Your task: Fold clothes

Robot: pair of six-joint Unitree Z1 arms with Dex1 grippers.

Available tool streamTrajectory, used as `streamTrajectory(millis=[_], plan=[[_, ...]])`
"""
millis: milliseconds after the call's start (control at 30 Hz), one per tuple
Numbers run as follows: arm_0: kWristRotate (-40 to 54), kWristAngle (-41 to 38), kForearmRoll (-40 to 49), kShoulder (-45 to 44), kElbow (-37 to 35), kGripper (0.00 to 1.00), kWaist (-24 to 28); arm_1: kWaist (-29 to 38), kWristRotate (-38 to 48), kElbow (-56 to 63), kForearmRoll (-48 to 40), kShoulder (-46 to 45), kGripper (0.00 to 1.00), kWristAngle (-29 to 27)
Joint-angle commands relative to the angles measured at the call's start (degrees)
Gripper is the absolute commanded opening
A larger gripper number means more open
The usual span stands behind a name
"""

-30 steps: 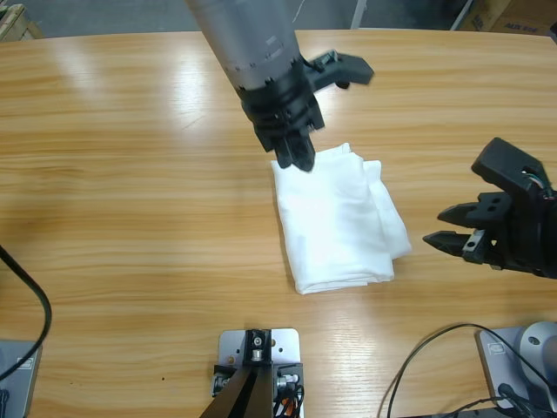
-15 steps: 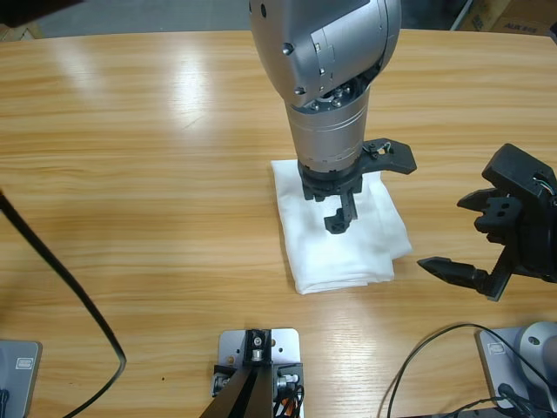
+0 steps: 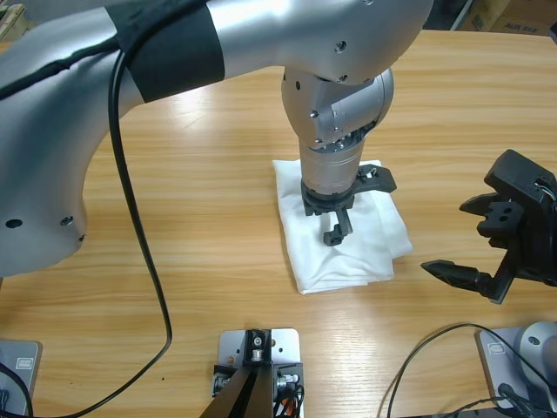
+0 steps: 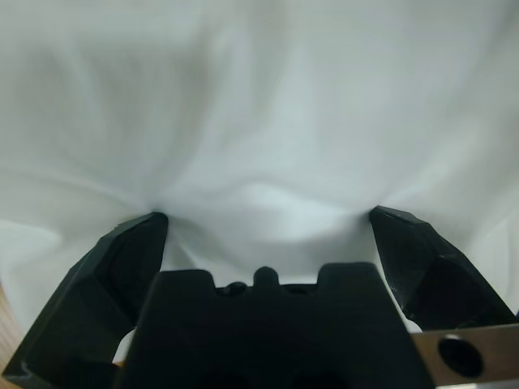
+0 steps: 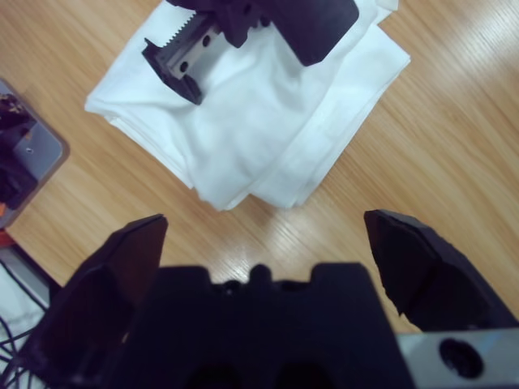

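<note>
Our left arm's big silver elbow (image 3: 174,96) and a black cable (image 3: 139,252) overhang the glossy wooden tabletop (image 3: 174,218). The white T-shirt (image 3: 374,235), a soft creased folded rectangle, lies mid-table. Our left hand (image 3: 335,228) presses it, wide open, gripping nothing. At 3 o'clock, our right hand (image 3: 474,239) hovers open, empty.

White T-shirt (image 3: 348,239) folded, flat, table mid-right.

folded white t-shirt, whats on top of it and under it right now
On the folded white T-shirt the left gripper presses down, jaws open, puckering the cloth. Under it lies the wooden table. The lettering and neck label are covered by the folds.
</note>
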Motion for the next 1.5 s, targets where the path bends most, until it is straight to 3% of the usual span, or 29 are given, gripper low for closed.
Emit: streamTrajectory(millis=[33,167,300,600,867,1000,1200,1500], plan=[[-13.06,6.32,0.99,6.07,0.08,1.000,2.41,-0.04,0.95,1.48,1.21,-0.74,0.982,-1.14],[-16.84,12.37,2.75,6.41,0.25,1.000,4.10,-0.06,1.25,1.48,1.21,-0.82,0.982,-1.17],[-21.41,13.44,4.18,6.53,0.16,1.000,9.39,-0.04,1.28,1.62,1.21,-0.63,0.982,-1.15],[-22.04,8.61,4.32,7.39,-2.47,1.000,28.76,-0.06,1.30,1.83,-1.04,3.64,0.982,-1.08],[-30.92,8.66,7.37,7.50,-2.53,1.000,45.09,-0.04,1.37,0.00,-5.04,10.15,0.982,-0.68],[-30.64,8.68,7.34,9.32,-8.62,1.000,51.56,-0.04,1.37,-0.33,-6.28,12.10,0.982,-0.63],[-30.50,8.15,7.34,13.00,-15.92,1.000,57.82,-0.04,1.33,0.25,-7.52,14.52,0.982,0.27],[-34.42,7.11,7.90,13.26,-17.78,1.000,58.83,-0.06,1.28,-2.80,-11.00,20.08,0.982,1.36]])
